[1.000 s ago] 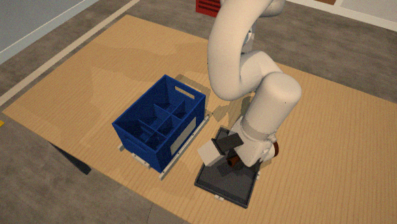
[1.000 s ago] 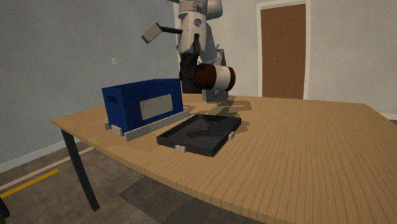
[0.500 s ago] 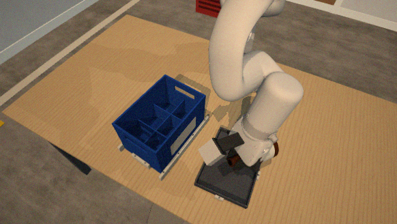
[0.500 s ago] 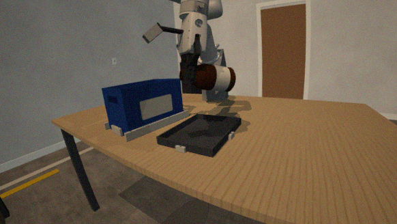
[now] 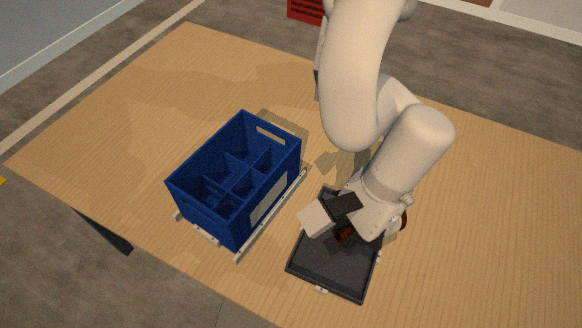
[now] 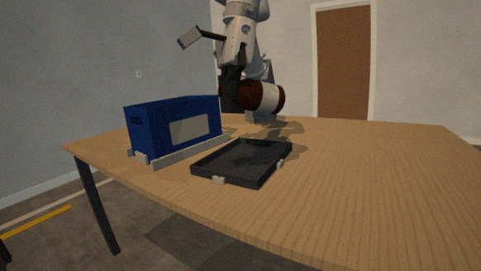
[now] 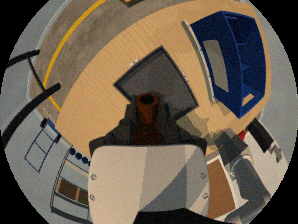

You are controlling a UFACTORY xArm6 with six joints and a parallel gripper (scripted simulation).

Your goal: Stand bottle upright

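One gripper is clamped on the one brown bottle — held on its side, in the air above the single dark tray. One blue crate sits beside the tray on the table — each level.

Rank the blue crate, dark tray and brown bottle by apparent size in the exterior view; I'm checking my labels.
1. Blue crate and dark tray: the crate looks clearly larger; the tray sits nearer the camera.
2. Brown bottle: smallest, held aloft on its side in the gripper, farther back.
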